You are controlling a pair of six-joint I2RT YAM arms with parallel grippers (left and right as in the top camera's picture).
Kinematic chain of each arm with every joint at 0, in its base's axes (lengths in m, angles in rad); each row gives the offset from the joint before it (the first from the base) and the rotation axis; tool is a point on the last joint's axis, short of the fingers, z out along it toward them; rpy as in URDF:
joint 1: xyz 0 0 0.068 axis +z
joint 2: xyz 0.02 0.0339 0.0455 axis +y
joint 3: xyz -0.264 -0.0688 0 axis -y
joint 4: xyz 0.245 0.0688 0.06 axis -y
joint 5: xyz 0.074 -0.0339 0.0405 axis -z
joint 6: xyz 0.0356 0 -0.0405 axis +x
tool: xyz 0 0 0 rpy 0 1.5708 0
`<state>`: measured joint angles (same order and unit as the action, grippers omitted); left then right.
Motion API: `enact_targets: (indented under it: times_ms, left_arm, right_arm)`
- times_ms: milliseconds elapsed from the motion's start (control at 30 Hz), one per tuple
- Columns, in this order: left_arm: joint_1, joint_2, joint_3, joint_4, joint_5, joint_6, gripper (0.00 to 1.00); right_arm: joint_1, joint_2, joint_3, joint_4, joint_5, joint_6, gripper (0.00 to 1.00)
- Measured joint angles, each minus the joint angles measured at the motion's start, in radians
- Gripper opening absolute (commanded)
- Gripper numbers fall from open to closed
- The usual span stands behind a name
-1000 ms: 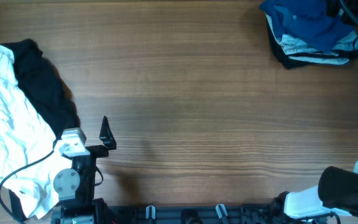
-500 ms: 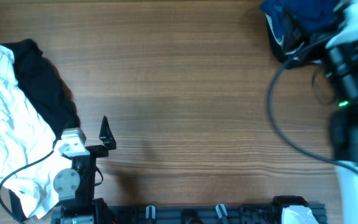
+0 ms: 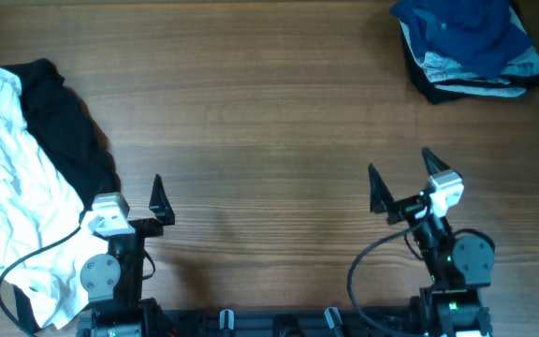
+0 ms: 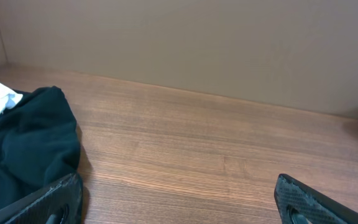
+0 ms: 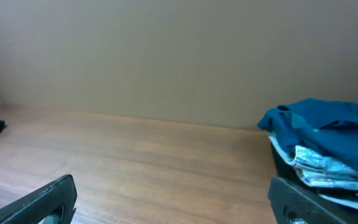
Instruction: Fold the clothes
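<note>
A crumpled white garment (image 3: 12,201) lies at the table's left edge with a black garment (image 3: 64,131) beside it; the black one also shows in the left wrist view (image 4: 27,152). A stack of folded clothes, blue on top (image 3: 466,47), sits at the far right corner and shows in the right wrist view (image 5: 325,143). My left gripper (image 3: 131,199) is open and empty near the front edge, just right of the white garment. My right gripper (image 3: 400,175) is open and empty near the front right, well in front of the stack.
The wooden table (image 3: 269,122) spans the view. A plain beige wall (image 4: 197,43) stands behind the far edge. A black rail with the arm bases (image 3: 279,323) runs along the front edge.
The right arm has swung back from over the folded stack at the far right to the front right of the table, gripper open. The left arm has not moved.
</note>
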<state>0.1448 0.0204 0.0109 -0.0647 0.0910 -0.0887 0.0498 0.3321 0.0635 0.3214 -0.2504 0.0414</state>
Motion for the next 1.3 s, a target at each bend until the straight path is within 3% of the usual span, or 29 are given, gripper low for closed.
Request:
enact_targets:
  times_ms: [333, 533, 1300]
  left_arm:
    - [0.0, 0.0, 0.0, 0.0, 0.0, 0.0, 1.0]
    - [0.0, 0.0, 0.0, 0.0, 0.0, 0.0, 1.0]
    - [0.0, 0.0, 0.0, 0.0, 0.0, 0.0, 1.0]
  right_arm:
    - [-0.001, -0.273, -0.057, -0.294, 0.004, 0.0, 1.0]
    - [-0.087, -0.313, -0.057, -0.299, -0.015, -0.019, 1.0]
    - [-0.089, -0.313, -0.057, -0.299, -0.019, -0.054, 1.0]
